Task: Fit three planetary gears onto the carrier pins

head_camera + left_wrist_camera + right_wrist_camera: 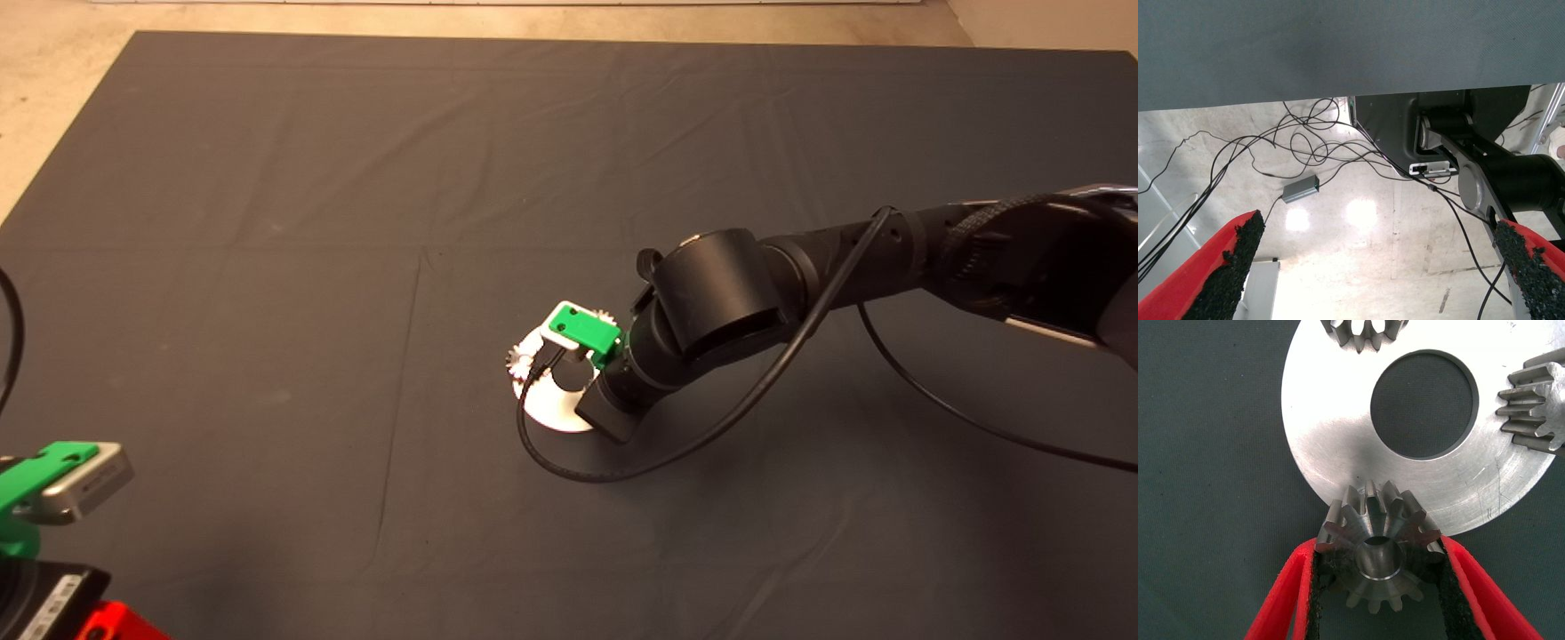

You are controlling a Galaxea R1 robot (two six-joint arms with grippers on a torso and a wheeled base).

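Note:
My right gripper (pixel 1378 548) reaches over the silver disc (pixel 1331 433) near the mat's middle, shut on a planetary gear (pixel 1375 555) held at the disc's rim. Its red fingers (pixel 1281 600) press the gear from both sides. Two more planetary gears sit on the disc, one (pixel 1365 333) at its far edge and one (pixel 1537 405) at its side. In the head view they show at the disc's (pixel 558 411) rim, one gear (pixel 520 358) and the other gear (pixel 605 316). No bare carrier pin shows. My left gripper (pixel 53 480) is parked at the lower left, open.
The right arm (pixel 800 284) and its black cable (pixel 622 467) cross the mat's right half. The left wrist view looks past the mat's edge at floor cables (pixel 1305 147) and a small grey box (pixel 1301 189).

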